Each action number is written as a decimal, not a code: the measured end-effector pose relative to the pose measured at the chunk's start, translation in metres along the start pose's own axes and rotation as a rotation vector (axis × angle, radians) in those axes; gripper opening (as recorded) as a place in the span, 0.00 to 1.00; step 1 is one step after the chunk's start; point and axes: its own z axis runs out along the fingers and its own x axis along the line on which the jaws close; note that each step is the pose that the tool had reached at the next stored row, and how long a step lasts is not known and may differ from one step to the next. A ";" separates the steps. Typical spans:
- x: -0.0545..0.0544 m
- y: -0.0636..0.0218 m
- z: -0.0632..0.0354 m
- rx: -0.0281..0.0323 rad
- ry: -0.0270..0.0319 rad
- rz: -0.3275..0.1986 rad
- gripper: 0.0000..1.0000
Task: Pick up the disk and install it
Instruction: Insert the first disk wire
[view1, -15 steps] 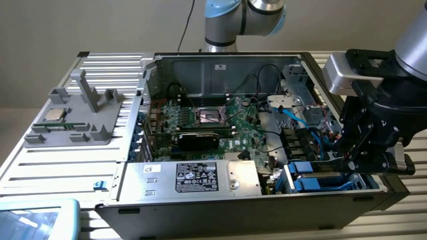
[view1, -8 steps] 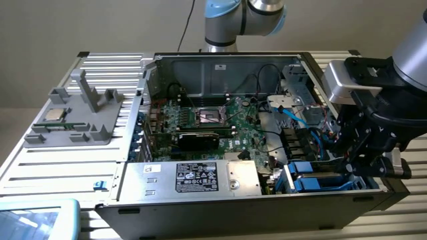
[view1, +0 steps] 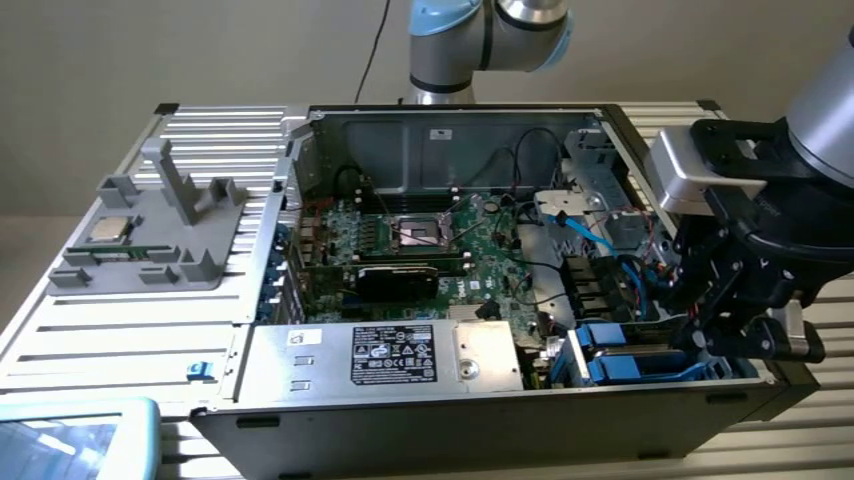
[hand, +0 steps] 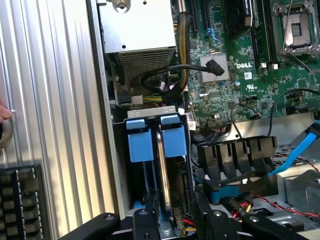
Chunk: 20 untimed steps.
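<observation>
An open computer case (view1: 467, 415) lies on the ribbed metal worktop (view1: 134, 330), and the arm reaches into its corner at the exterior view's right. The disk (hand: 167, 175) stands on its edge in the drive bay there, just beside the case wall and near the silver power box (view1: 400, 355) with a black label. The blue tab of the disk's bracket is at the same height as a second blue tab (hand: 139, 145) in the slot beside it. The tool (hand: 172, 225) is directly over the disk and astride it, low in the bay. Whether it grips the disk or stands loose around it, I cannot tell. The green board (view1: 427, 250) fills the middle of the case, and a blue cable (view1: 587, 235) runs near the bay. On the worktop at the exterior view's left is a grey holder (view1: 174, 250) with a small chip (view1: 114, 232) in it, well apart from the tool.
</observation>
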 end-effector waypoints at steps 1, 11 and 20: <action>0.001 -0.0001 0.0002 -0.0005 -0.0036 -0.002 0.40; 0.004 -0.0007 0.0058 -0.0019 -0.0406 -0.048 0.40; 0.009 -0.0013 0.0104 -0.0051 -0.0760 -0.075 0.40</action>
